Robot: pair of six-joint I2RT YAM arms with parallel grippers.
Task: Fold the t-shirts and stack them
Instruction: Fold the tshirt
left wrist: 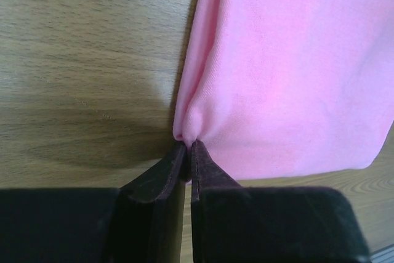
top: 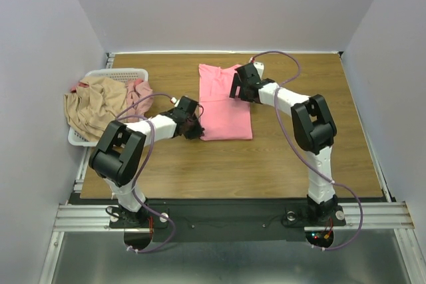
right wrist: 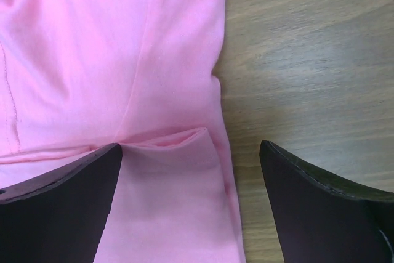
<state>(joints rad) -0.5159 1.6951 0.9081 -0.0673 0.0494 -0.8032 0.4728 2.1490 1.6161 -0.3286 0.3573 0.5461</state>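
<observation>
While left end effector pinches pink t-shirt, right end effector gapes

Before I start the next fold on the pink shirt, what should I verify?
1. Left gripper pinched on the salmon-pink t-shirt edge: ok.
2. Right gripper gripping cloth: not ok; jaws open, straddling the shirt's side edge.
3. Shirt lying flat on the table: ok.
4. Tan-beige t-shirt and dusty pink t-shirt out of the way at the basket: ok.
5. Layers caught in the left pinch: cannot tell.
</observation>
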